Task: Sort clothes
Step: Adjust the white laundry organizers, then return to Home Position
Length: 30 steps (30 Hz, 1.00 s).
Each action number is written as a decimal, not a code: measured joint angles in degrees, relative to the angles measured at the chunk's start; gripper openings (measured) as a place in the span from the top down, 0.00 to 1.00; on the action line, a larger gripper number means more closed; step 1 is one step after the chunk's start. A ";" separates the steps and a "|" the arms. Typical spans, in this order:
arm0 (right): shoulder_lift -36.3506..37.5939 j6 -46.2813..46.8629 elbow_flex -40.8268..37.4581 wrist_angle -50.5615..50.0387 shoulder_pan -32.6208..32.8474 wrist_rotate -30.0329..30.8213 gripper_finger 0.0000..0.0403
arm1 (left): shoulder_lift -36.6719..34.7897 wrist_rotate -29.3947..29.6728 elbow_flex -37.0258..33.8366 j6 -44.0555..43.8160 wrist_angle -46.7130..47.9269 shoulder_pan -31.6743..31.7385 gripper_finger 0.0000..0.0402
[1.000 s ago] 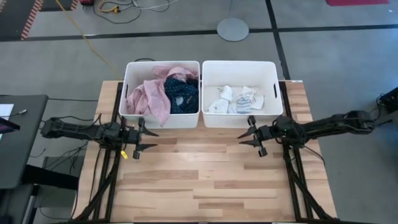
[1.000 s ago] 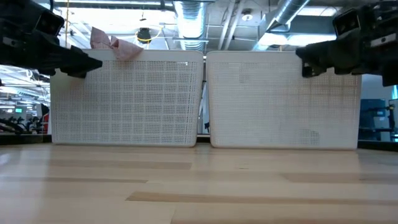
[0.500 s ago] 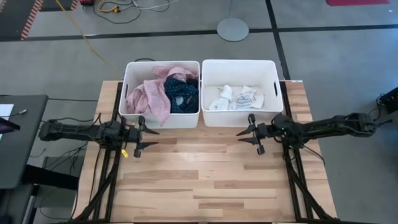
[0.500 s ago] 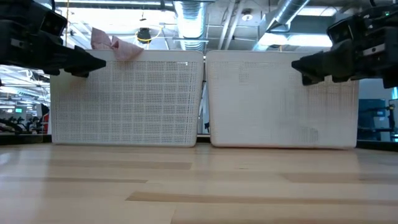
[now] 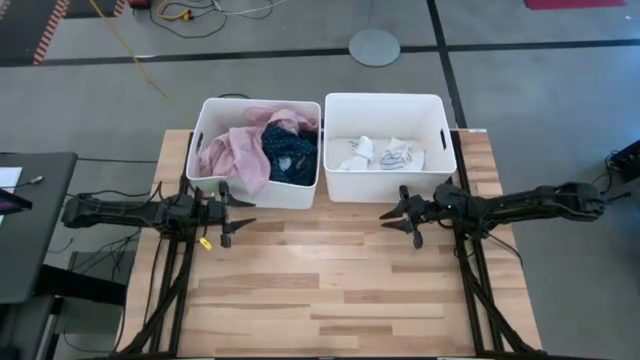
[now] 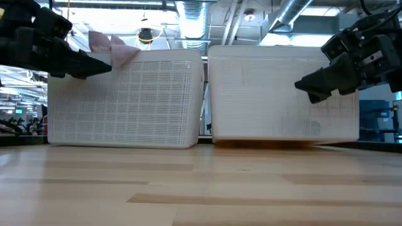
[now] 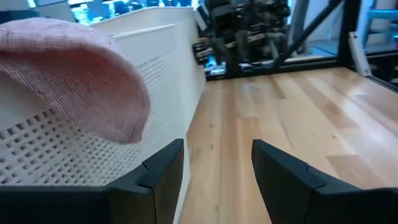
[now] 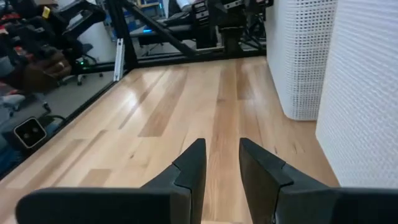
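On the left side of the pale wooden plank table [image 5: 330, 290], the left gripper [image 5: 236, 212] hangs just in front of the left white perforated plastic bin [image 5: 207, 130], its two dark fingers [image 7: 163, 168] spread apart with nothing between them. That bin holds a crumpled pink woven top [image 5: 235, 155], which fills its left half and spills over the near rim, and beside it a bunched navy dotted piece [image 5: 292, 152] lying against the bin's right wall. Just beside this bin stands the right white perforated plastic bin [image 5: 438, 135], the two nearly touching; in the low view its near bottom edge sits slightly off the tabletop. Inside it lie small white-grey socks [image 5: 385, 154], scattered loosely on the floor of the bin. In front of that bin's near wall, the right gripper [image 5: 400, 213] hovers above the table, its fingers [image 8: 191, 165] parted and empty.
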<state>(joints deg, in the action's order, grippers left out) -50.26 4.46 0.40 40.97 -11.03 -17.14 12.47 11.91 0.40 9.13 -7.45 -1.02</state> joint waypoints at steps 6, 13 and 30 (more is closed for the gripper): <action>-0.02 -0.19 0.00 -0.02 0.00 -0.05 0.72 | -0.03 -0.39 0.00 2.39 1.88 -0.02 0.54; -0.02 -0.35 0.00 -0.69 0.02 -0.18 0.72 | 0.00 -5.71 0.00 6.69 4.18 0.12 0.54; -0.02 -0.36 -0.02 -0.72 0.04 -0.29 0.72 | -0.04 -6.72 0.00 5.83 5.28 0.12 0.54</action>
<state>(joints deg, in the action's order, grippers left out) -50.28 4.11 0.38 40.25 -10.98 -17.43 12.43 5.19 0.40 14.96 -2.17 -0.91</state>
